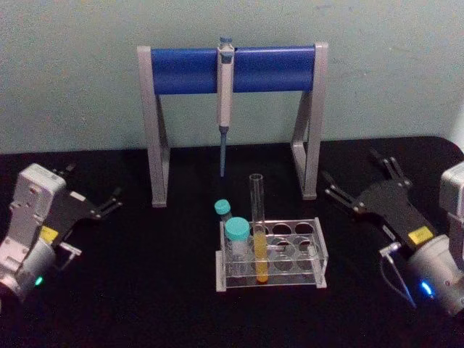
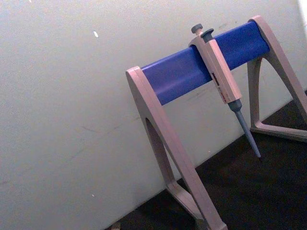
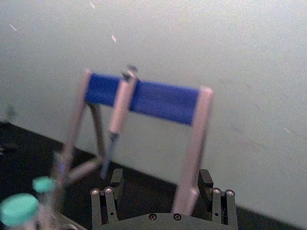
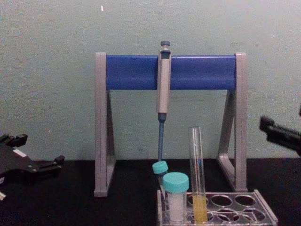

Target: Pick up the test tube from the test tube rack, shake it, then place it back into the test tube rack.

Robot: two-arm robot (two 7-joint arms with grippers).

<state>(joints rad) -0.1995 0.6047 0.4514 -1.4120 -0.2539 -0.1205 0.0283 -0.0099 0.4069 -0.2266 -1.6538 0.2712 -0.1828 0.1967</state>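
Hovering at three o'clock of the test tube rack (image 1: 272, 255), my right gripper (image 1: 357, 187) is spread open and empty. My left gripper (image 1: 93, 194), at nine o'clock, is also open and empty. The test tube (image 1: 259, 228) stands upright in the rack, beside two teal-capped vials (image 1: 235, 235).

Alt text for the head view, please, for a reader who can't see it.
A test tube with yellow liquid stands upright in a clear test tube rack beside two teal-capped vials. Behind it a pipette hangs on a blue-barred stand. The open left end effector and right end effector flank the rack.
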